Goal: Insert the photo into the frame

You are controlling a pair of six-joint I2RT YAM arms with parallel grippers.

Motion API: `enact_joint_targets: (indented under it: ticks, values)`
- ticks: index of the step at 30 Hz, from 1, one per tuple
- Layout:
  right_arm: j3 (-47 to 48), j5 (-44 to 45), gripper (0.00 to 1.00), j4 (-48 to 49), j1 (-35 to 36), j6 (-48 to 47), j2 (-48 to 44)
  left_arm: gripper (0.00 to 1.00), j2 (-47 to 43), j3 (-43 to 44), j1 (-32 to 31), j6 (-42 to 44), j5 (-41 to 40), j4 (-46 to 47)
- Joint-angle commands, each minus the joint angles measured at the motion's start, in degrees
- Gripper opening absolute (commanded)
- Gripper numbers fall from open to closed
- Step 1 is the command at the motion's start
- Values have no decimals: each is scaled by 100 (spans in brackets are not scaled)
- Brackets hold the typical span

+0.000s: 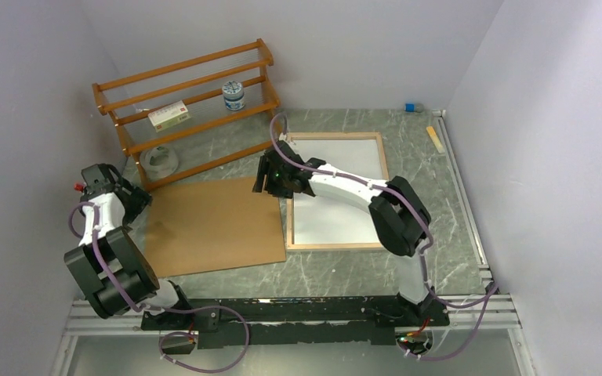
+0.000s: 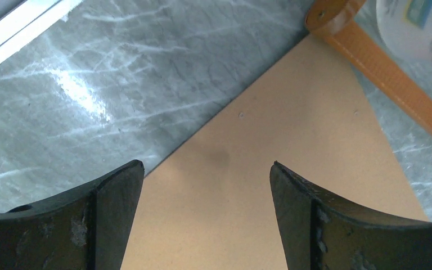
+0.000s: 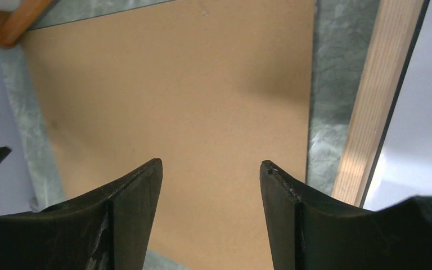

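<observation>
Hardboard (image 1: pixel 212 227) lies beneath the open left claw (image 2: pixel 207 169) and open right claw (image 3: pixel 211 163); only overhead shows shelves on the rack (image 1: pixel 184 66).

The frame (image 1: pixel 337 246) lies flat, its pale wood rim around a plain white face.

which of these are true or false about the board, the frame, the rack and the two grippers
The brown board lies left of the frame: true.
The right gripper is shut on the board: false, it is open and empty above it.
The board overlaps the frame: false, a strip of table shows between them.
The left gripper is open over a corner of the board: true.
The rack is empty: false, a jar and a small box sit on it.
</observation>
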Motion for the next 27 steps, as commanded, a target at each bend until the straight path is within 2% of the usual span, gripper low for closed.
enact_joint_targets:
  ticks: [1,8,18,23,27]
  values:
    - [480,286,68,-282,-20,74,374,87,-151,-233,353,-174,430,826]
    - [960,525,69,-694,-20,2,937,87,389,-439,428,69,1258,1277]
    - [886,1178,70,-919,-38,133,1043,87,1047,-277,476,-365,1203,830]
    - [913,885,71,-932,-119,128,1188,87,1347,-189,517,-430,1341,664]
    - [931,-49,70,-708,-172,-5,1301,87,1559,-242,551,-667,1266,399]
